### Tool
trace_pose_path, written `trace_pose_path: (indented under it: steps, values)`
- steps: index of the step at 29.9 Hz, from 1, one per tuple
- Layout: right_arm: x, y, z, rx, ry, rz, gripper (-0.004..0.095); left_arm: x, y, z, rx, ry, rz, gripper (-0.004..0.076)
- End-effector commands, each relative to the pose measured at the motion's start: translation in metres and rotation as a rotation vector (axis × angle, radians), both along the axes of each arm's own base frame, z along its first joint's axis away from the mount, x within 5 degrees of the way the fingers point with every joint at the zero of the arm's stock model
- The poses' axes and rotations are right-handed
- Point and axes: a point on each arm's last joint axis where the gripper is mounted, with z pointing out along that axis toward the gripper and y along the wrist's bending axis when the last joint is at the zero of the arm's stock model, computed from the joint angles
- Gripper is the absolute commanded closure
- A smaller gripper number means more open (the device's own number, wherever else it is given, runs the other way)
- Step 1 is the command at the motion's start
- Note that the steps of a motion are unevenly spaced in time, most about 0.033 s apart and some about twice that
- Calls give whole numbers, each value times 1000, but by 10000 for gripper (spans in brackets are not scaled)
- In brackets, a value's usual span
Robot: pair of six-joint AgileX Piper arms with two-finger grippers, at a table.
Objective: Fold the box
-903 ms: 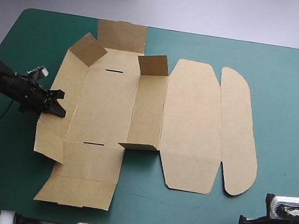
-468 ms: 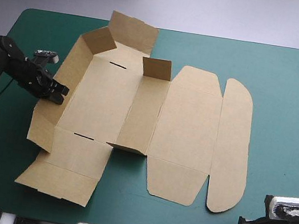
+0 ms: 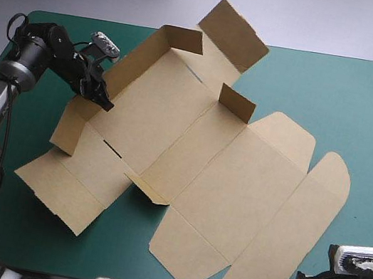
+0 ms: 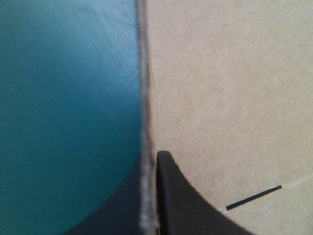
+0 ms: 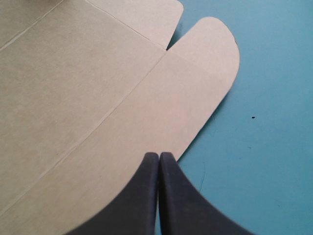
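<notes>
The brown box lies as a cut sheet, skewed across the teal-green cover, with its left side wall and two small end flaps raised. My left gripper is shut on that raised left wall; in the left wrist view the board's edge runs between my black fingers, with the box's floor beyond. My right gripper is shut and empty, its tips over the lid's rounded flap near the table's front right corner.
One far flap of the box sticks out past the table's far edge. The rounded lid flap reaches just past the front edge. Bare teal-green cover lies at the far right and along the left front.
My left gripper has moved toward the table's far edge with the wall in it, swinging the whole box clockwise. The lid end slid toward the front edge. The right arm stayed still.
</notes>
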Motion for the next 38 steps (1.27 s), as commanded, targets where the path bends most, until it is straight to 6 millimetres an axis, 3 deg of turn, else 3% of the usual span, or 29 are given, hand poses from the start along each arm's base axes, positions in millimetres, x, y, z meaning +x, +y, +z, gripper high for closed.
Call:
trace_pose_path:
  steps: [1, 11, 16, 20, 29, 33, 38]
  values:
    - [3, 0, 13, 8, -70, -1, 921, -2, -19, 44, 17, -243, -53, 733]
    - [3, 0, 13, 8, -70, -1, 921, -10, -85, 70, 175, -513, -327, 733]
    - [3, 0, 13, 9, -70, -1, 921, -29, -126, 79, 225, -620, -510, 733]
    - [3, 0, 13, 9, -70, -1, 921, -46, -147, 86, 238, -677, -629, 733]
    - [2, 0, 18, -7, -86, -5, 921, -82, -168, 103, 254, -790, -742, 733]
    - [-5, 0, 38, -19, -148, -21, 921, -98, -176, 99, 272, -882, -746, 733]
    - [-9, -5, 72, -22, -150, -91, 921, -117, -183, 76, 294, -968, -737, 733]
